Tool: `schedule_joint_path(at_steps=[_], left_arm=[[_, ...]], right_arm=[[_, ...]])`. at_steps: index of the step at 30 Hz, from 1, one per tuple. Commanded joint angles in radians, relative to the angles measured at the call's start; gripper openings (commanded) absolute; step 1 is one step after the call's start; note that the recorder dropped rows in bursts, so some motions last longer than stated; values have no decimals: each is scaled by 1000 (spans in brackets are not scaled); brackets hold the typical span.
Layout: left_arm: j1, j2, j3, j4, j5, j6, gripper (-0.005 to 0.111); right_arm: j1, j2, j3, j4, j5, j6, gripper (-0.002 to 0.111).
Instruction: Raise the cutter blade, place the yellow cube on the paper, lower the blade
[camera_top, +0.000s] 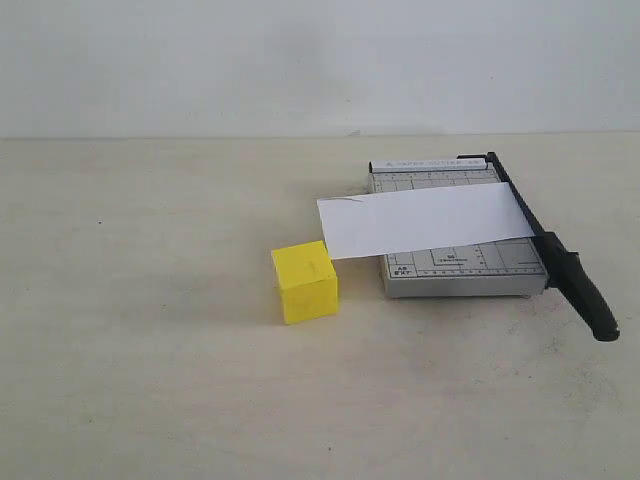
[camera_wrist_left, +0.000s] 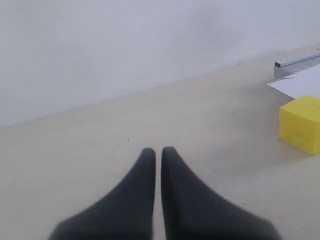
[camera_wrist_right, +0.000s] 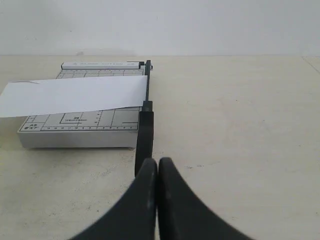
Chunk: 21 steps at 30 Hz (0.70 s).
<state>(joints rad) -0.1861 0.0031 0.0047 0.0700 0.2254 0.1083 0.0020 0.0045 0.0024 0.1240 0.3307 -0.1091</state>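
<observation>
The black cutter blade (camera_top: 560, 255) lies lowered along the right edge of the grey trimmer (camera_top: 460, 272), its thick handle end (camera_top: 590, 300) sticking out toward the front. A white paper (camera_top: 425, 220) lies across the trimmer base and overhangs its left side. The yellow cube (camera_top: 304, 281) rests on the table, touching or just short of the paper's left end. Neither gripper shows in the exterior view. My left gripper (camera_wrist_left: 158, 151) is shut and empty, with the cube (camera_wrist_left: 301, 124) off to one side. My right gripper (camera_wrist_right: 157, 162) is shut and empty, well back from the blade handle (camera_wrist_right: 144, 137).
Everything rests on a pale beige table (camera_top: 150, 350) with a white wall (camera_top: 300, 60) behind it. In the right wrist view the trimmer (camera_wrist_right: 80, 125) and paper (camera_wrist_right: 75, 95) lie beyond the handle.
</observation>
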Motion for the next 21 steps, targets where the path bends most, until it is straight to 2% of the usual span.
schedule_joint_path(at_steps=[1,8,9,12,15,18,20,21], left_arm=[[1,-3,-5,2,-17,-3,4],[1,-3,-5,2,-17,-3,4],[1,-3,-5,2,-17,-3,4],[1,-3,-5,2,-17,-3,4],[1,-3,-5,2,-17,-3,4],[1,-3,-5,2,-17,-3,4],[1,-3,-5,2,-17,-3,4],[1,-3,-5,2,-17,-3,4]], right_arm=[[-2,-5,-2,1,-8,0,0],[-2,-5,-2,4,-37,-61,0],[-2,-5,-2,40,-52,-42,0],[-2,-5,-2,485,-163,129,0],[-2,-5,-2,669,-206,140,0],[-2,-5,-2,701,-282,140,0],[-2,-5,-2,701,-415,160,0],[-2,-5,-2,701,-541,197,0]])
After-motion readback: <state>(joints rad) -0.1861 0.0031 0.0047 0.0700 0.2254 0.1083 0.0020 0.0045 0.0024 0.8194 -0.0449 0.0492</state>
